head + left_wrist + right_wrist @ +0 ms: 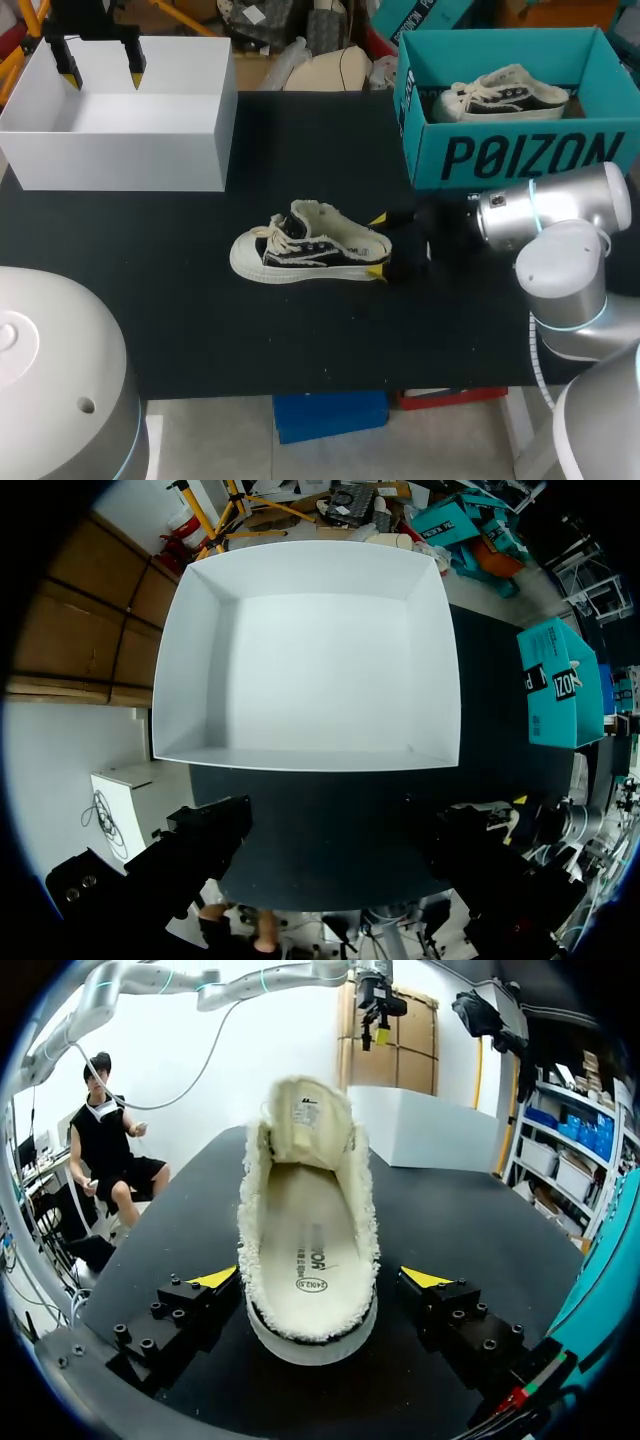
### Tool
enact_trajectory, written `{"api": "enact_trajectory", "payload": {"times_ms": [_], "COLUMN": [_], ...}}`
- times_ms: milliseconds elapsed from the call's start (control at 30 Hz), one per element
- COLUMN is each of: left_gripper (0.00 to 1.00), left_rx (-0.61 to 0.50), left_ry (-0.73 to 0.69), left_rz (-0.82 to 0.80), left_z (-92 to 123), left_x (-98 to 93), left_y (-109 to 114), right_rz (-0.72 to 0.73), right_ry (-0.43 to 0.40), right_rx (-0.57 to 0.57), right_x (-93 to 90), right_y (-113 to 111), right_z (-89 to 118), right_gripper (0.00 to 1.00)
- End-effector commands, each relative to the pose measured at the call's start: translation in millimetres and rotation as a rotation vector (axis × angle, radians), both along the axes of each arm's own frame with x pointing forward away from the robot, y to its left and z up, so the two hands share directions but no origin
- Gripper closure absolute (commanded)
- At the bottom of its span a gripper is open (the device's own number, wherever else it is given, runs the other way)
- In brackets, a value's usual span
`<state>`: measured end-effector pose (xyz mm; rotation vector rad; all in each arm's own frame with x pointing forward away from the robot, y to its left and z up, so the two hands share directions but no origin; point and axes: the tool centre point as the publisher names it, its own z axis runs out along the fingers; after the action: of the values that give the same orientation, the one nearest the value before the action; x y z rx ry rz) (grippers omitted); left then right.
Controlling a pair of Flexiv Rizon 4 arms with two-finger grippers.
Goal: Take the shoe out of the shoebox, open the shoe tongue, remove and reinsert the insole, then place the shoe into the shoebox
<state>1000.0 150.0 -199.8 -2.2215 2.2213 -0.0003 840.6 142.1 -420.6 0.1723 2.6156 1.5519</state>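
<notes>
**Heel bracketed, grip not yet made**

Head view: the shoe (305, 245) rests on its sole in the middle of the black table (200, 320), toe towards the left arm's side. It is well apart from the teal shoebox (520, 150) at the far right, where a second shoe (505, 95) sits. The right gripper (378, 245) comes in low behind the heel, with one yellow tip at each side. The left gripper (100, 65) hangs over the white box (120, 130) at the far left.

Left wrist view: only the white box's bare inside lies ahead of the left gripper's fingers. They stand wide apart with nothing between them.

Right wrist view: the heel sits between the two fingers (215, 1280). A thin gap seems to show on each side, so this hand reads as spread and holding nothing, though contact low at the sole is hard to judge. The insole (310, 1240) lies flat inside, and the tongue (308, 1120) stands up at the far end.

The step in hand looks to be pinning the heel so the tongue and insole can be worked. It should go best if the fingers close squarely and evenly on the firm lower sidewall, not the soft frayed collar. That way the shoe does not twist and the insole stays free to slide out.
</notes>
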Motion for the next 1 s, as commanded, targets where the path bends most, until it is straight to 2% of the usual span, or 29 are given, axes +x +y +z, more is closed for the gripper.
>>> {"api": "enact_trajectory", "payload": {"times_ms": [33, 367, 667, 700, 733, 1000], "left_gripper": [0.0, 0.0, 0.0, 0.0, 0.0, 0.0], "left_rx": [0.0, 0.0, 0.0, 0.0, 0.0, 0.0], "left_ry": [0.0, 0.0, 0.0, 0.0, 0.0, 0.0], "left_rz": [0.0, 0.0, 0.0, 0.0, 0.0, 0.0], "left_z": [0, 0, 0, 0, 0, 0], "left_x": [0.0, 0.0, 0.0, 0.0, 0.0, 0.0], "left_y": [0, 0, 0, 0, 0, 0], "right_rz": [-0.005, -0.008, -0.005, -0.004, -0.001, 0.0], "right_ry": [-0.004, 0.01, 0.01, 0.009, 0.008, 0.012], "right_rx": [0.006, 0.019, 0.014, 0.014, 0.016, 0.001], "right_x": [-1.5, -1.1, 0.7, 0.8, 0.8, 0.8], "right_y": [7, 11, 7, 7, 8, 8], "right_z": [-4, -17, -14, -14, -14, -13], "right_gripper": [0.0, 0.0, 0.0, 0.21, 1.0, 1.0]}}
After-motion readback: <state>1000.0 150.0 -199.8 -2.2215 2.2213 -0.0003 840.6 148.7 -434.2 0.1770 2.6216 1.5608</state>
